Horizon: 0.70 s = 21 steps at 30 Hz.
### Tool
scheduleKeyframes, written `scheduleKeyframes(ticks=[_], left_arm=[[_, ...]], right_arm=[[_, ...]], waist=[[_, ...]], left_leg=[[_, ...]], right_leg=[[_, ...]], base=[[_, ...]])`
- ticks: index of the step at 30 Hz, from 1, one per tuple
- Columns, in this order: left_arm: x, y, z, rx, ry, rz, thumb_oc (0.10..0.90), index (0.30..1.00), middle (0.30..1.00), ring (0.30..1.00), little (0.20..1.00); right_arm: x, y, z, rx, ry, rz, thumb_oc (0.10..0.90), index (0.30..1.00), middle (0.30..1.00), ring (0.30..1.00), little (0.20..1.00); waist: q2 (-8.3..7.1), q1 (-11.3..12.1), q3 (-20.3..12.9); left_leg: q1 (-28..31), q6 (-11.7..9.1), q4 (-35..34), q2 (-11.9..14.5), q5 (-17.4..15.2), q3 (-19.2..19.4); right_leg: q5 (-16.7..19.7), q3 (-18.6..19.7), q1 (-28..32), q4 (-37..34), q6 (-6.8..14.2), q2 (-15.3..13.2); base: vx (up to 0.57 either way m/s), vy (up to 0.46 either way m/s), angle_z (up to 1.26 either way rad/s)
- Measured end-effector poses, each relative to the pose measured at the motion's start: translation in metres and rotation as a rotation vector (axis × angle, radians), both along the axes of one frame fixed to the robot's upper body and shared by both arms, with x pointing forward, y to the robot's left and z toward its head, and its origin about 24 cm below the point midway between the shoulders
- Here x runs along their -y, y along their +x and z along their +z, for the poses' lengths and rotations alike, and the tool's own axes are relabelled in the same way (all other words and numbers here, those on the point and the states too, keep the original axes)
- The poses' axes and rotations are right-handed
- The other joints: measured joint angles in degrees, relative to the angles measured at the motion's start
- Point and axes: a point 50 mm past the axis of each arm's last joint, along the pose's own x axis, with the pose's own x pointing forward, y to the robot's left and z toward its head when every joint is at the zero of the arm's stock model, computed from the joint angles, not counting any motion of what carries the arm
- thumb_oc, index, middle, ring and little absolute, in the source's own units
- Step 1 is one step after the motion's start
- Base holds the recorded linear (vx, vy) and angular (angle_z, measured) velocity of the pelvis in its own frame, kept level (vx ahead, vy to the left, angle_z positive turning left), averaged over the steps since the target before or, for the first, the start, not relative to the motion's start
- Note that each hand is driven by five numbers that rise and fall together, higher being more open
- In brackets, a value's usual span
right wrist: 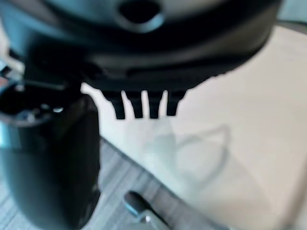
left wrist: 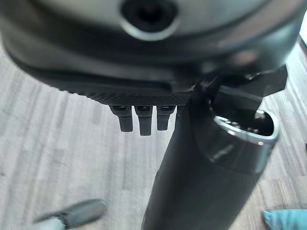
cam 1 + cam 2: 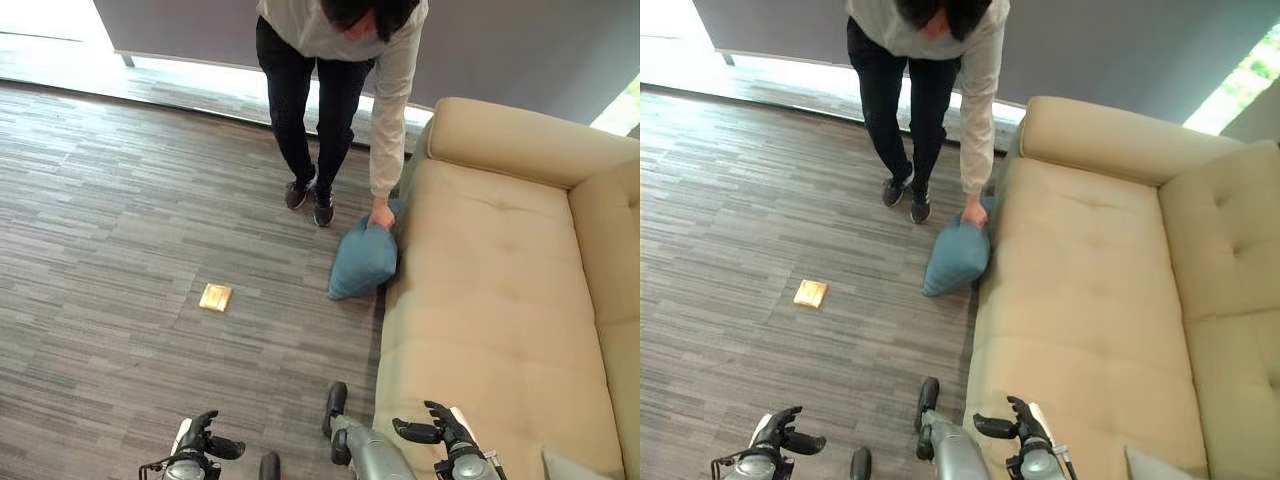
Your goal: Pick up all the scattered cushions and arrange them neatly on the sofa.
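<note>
A blue cushion [image 3: 362,260] stands on the floor, leaning against the front of the beige sofa [image 3: 490,290]. A person bends over it, one hand [image 3: 381,215] gripping its top corner. My left hand [image 3: 205,440] hangs low over the floor, open and holding nothing, well short of the cushion. Its straight fingers [image 2: 139,122] show in the left wrist view, where a corner of the blue cushion [image 2: 283,220] also appears. My right hand [image 3: 440,428] is open above the sofa's near seat edge, with fingers [image 1: 144,105] straight over the pale seat.
A small tan square object [image 3: 215,297] lies on the wood-pattern floor left of the cushion. The person's legs and shoes [image 3: 310,195] stand just beyond it. A pale cushion corner [image 3: 570,467] shows on the sofa's near right end. A grey wall runs behind.
</note>
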Motion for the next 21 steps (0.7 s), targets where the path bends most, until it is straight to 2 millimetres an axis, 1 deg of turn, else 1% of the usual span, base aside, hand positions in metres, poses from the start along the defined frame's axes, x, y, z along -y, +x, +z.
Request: scheduleKeyframes(ticks=[1,2,4,5,6,7,8,9,10,11,12,13,14,15,16,17,18,19,21], left_arm=[[0.001,0.000,0.000,-0.001,-0.002,-0.001,0.800,0.900,0.900,0.900,0.900],[0.001,0.000,0.000,0.000,-0.001,-0.007,0.800,0.900,0.900,0.900,0.900],[0.004,0.001,-0.001,0.001,-0.003,-0.019,0.800,0.900,0.900,0.900,0.900],[0.007,0.005,0.001,0.024,-0.011,-0.026,0.800,0.900,0.900,0.900,0.900],[0.010,0.011,0.004,0.054,-0.017,-0.033,0.800,0.900,0.900,0.900,0.900],[0.012,0.013,0.006,0.075,-0.022,-0.038,0.800,0.900,0.900,0.900,0.900],[0.013,0.012,0.005,0.073,-0.025,-0.037,0.800,0.900,0.900,0.900,0.900],[0.012,0.014,0.006,0.076,-0.023,-0.039,0.800,0.900,0.900,0.900,0.900],[0.012,0.016,0.008,0.085,-0.021,-0.041,0.800,0.900,0.900,0.900,0.900],[0.011,0.016,0.008,0.088,-0.018,-0.040,0.800,0.900,0.900,0.900,0.900],[0.011,0.015,0.008,0.085,-0.019,-0.045,0.800,0.900,0.900,0.900,0.900],[0.011,0.014,0.008,0.085,-0.019,-0.046,0.800,0.900,0.900,0.900,0.900],[0.011,0.019,0.009,0.096,-0.018,-0.049,0.800,0.900,0.900,0.900,0.900],[0.011,0.022,0.011,0.103,-0.017,-0.051,0.800,0.900,0.900,0.900,0.900],[0.011,0.021,0.010,0.098,-0.017,-0.050,0.800,0.900,0.900,0.900,0.900],[0.011,0.021,0.010,0.097,-0.018,-0.048,0.800,0.900,0.900,0.900,0.900],[0.012,0.022,0.010,0.099,-0.019,-0.051,0.800,0.900,0.900,0.900,0.900],[0.012,0.024,0.011,0.103,-0.019,-0.052,0.800,0.900,0.900,0.900,0.900],[0.012,0.025,0.011,0.107,-0.018,-0.054,0.800,0.900,0.900,0.900,0.900]], right_arm=[[0.000,0.004,0.002,0.010,-0.003,0.002,0.800,0.900,0.900,0.900,0.900],[0.001,0.007,0.004,0.024,-0.005,0.006,0.800,0.900,0.900,0.900,0.900],[0.002,0.012,0.007,0.044,-0.012,0.016,0.800,0.900,0.900,0.900,0.900],[0.004,0.020,0.012,0.072,-0.018,0.025,0.800,0.900,0.900,0.900,0.900],[0.006,0.021,0.014,0.080,-0.023,0.029,0.800,0.900,0.900,0.900,0.900],[0.007,0.024,0.016,0.089,-0.031,0.034,0.800,0.900,0.900,0.900,0.900],[0.007,0.027,0.017,0.097,-0.032,0.038,0.800,0.900,0.900,0.900,0.900],[0.005,0.032,0.019,0.104,-0.035,0.053,0.800,0.900,0.900,0.900,0.900],[0.004,0.029,0.017,0.094,-0.035,0.063,0.800,0.900,0.900,0.900,0.900],[0.001,0.032,0.018,0.099,-0.034,0.078,0.800,0.900,0.900,0.900,0.900],[0.000,0.034,0.019,0.106,-0.035,0.084,0.800,0.900,0.900,0.900,0.900],[0.000,0.034,0.020,0.104,-0.039,0.087,0.800,0.900,0.900,0.900,0.900],[0.000,0.037,0.021,0.109,-0.043,0.093,0.800,0.900,0.900,0.900,0.900],[-0.001,0.042,0.023,0.119,-0.044,0.098,0.800,0.900,0.900,0.900,0.900],[-0.001,0.043,0.024,0.125,-0.043,0.100,0.800,0.900,0.900,0.900,0.900],[-0.001,0.043,0.024,0.125,-0.044,0.099,0.800,0.900,0.900,0.900,0.900],[0.000,0.041,0.022,0.115,-0.048,0.097,0.800,0.900,0.900,0.900,0.900],[0.000,0.041,0.022,0.116,-0.049,0.097,0.800,0.900,0.900,0.900,0.900],[0.000,0.041,0.023,0.120,-0.053,0.098,0.800,0.900,0.900,0.900,0.900]], waist=[[0.26,-0.28,-0.10],[0.22,-0.47,-0.36],[0.31,-0.53,-0.76],[0.58,-0.37,-0.74],[0.14,0.16,-0.60],[0.01,1.56,-0.58],[0.07,1.87,-0.55],[-0.45,1.96,-0.27],[-0.71,2.19,-0.14],[-0.95,2.16,0.07],[-1.16,1.90,0.21],[-1.26,1.94,0.22],[-1.65,2.21,0.64],[-1.51,2.61,1.49],[-1.24,2.86,1.78],[-1.02,2.88,1.92],[-0.66,2.84,2.09],[-0.41,2.67,2.11],[0.18,2.50,2.09]], left_leg=[[0.02,-0.90,1.65,0.80,-0.43,0.52],[-0.15,-3.43,5.67,1.30,-0.93,1.60],[-1.87,-5.74,12.90,1.20,-1.14,2.01],[-7.12,-9.21,24.71,1.04,-0.45,2.58],[-12.55,-11.29,33.97,0.86,0.66,3.08],[-16.88,-11.10,40.70,1.08,0.43,4.49],[-19.18,-10.49,41.13,1.40,0.30,5.02],[-22.03,-7.85,38.76,3.03,-0.75,8.01],[-22.40,-7.62,35.19,3.22,-0.42,9.12],[-24.01,-8.10,33.02,3.42,0.23,8.51],[-24.19,-7.42,27.34,3.00,0.25,8.31],[-23.81,-7.34,21.12,2.35,0.72,7.96],[-23.04,-7.12,12.62,1.76,3.02,7.27],[-23.28,-6.70,8.88,1.48,4.82,6.50],[-23.16,-6.79,7.07,1.43,6.11,5.17],[-23.29,-7.30,6.72,1.22,6.72,4.37],[-22.31,-6.61,5.10,0.98,7.55,4.62],[-21.81,-5.97,4.67,0.88,8.04,4.76],[-20.70,-5.41,5.12,0.96,8.35,4.74]], right_leg=[[-1.30,-0.79,0.89,0.24,-1.93,0.64],[-1.74,-1.05,2.80,0.23,-3.23,1.33],[-2.39,-0.99,5.47,-0.95,-4.73,1.64],[-3.01,-0.30,6.92,-2.12,-5.22,1.89],[-2.67,0.84,7.35,-2.86,-6.08,1.83],[-1.80,1.70,8.15,-3.53,-7.45,1.88],[-2.17,2.50,8.79,-4.21,-7.72,2.33],[-2.07,2.96,10.01,-5.88,-7.70,2.91],[-1.41,2.74,10.61,-6.03,-8.02,3.00],[-1.55,2.76,11.44,-6.11,-9.40,3.38],[-2.36,3.65,12.58,-6.98,-8.71,4.02],[-2.69,4.44,12.89,-7.64,-8.05,4.39],[-2.22,5.34,12.76,-7.96,-8.33,4.80],[-2.04,6.54,13.35,-8.00,-8.51,5.70],[-1.80,7.10,13.87,-8.03,-9.01,6.26],[-1.90,7.39,14.60,-8.41,-8.86,6.67],[-2.36,7.65,16.27,-9.01,-8.68,7.27],[-2.66,7.72,16.84,-8.91,-8.93,7.31],[-3.10,8.75,17.25,-8.57,-8.75,7.24]], base=[[0.19,-0.031,0.09],[0.19,-0.048,0.14],[0.25,-0.087,0.11],[0.14,-0.070,-0.01],[0.25,-0.112,-0.38],[0.24,-0.068,-0.51],[0.23,-0.068,-0.48],[0.17,-0.003,-0.24],[0.15,0.030,-0.30],[0.29,0.129,-0.31],[0.21,0.123,-0.28],[0.22,0.160,-0.31],[0.14,0.108,-0.49],[0.22,0.166,-0.60],[0.22,0.188,-0.56],[0.22,0.248,-0.44],[0.14,0.191,-0.32],[0.11,0.179,-0.24],[0.12,0.187,-0.27]])
